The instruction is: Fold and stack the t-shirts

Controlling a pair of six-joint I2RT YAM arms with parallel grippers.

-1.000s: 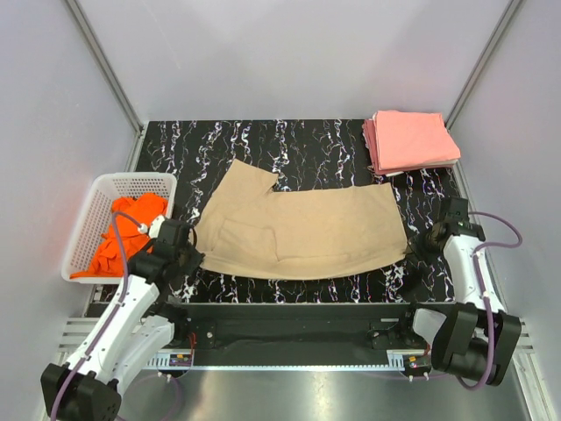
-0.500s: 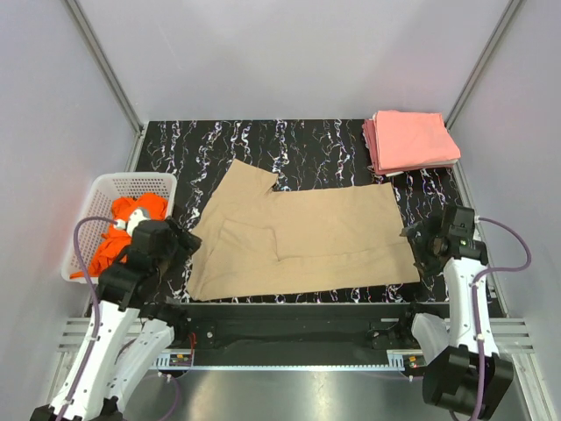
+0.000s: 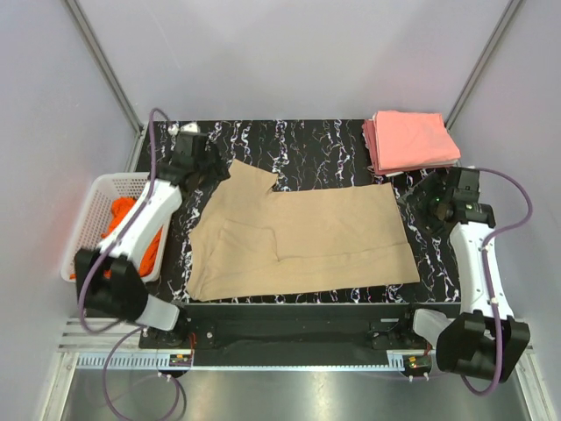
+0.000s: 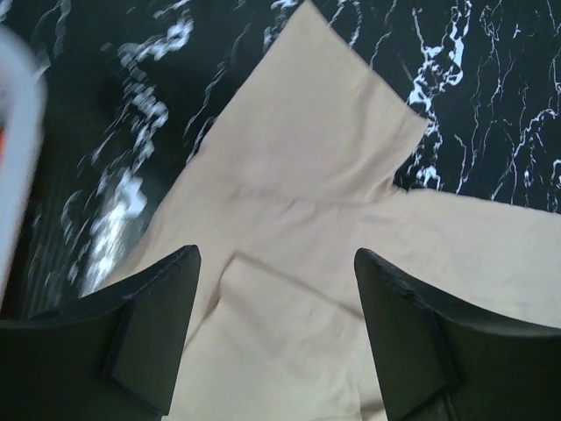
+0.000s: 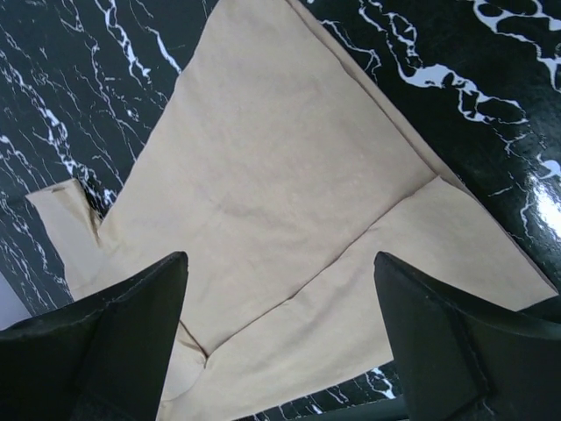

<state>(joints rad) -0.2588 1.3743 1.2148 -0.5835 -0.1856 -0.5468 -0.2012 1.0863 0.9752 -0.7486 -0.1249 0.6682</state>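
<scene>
The tan t-shirt [image 3: 307, 232] lies spread flat across the black marble table, with a lower flap folded over its near half. It fills the left wrist view [image 4: 307, 158] and the right wrist view [image 5: 263, 158]. My left gripper [image 3: 213, 175] [image 4: 276, 259] hovers open above the shirt's far-left sleeve, holding nothing. My right gripper [image 3: 419, 210] [image 5: 280, 259] hangs open over the shirt's right edge, also holding nothing. A stack of salmon-pink folded t-shirts [image 3: 412, 140] sits at the far right corner. An orange t-shirt [image 3: 123, 212] lies bunched in the basket.
A white lattice basket [image 3: 88, 219] stands off the table's left edge, with my left arm reaching across it. Grey walls and metal posts close in the table at the back and sides. Bare marble [image 3: 307, 145] shows behind the tan shirt.
Both grippers have opened and let go of the tan shirt. My left arm swung from the near left to the far-left sleeve; my right arm shifted back along the right edge.
</scene>
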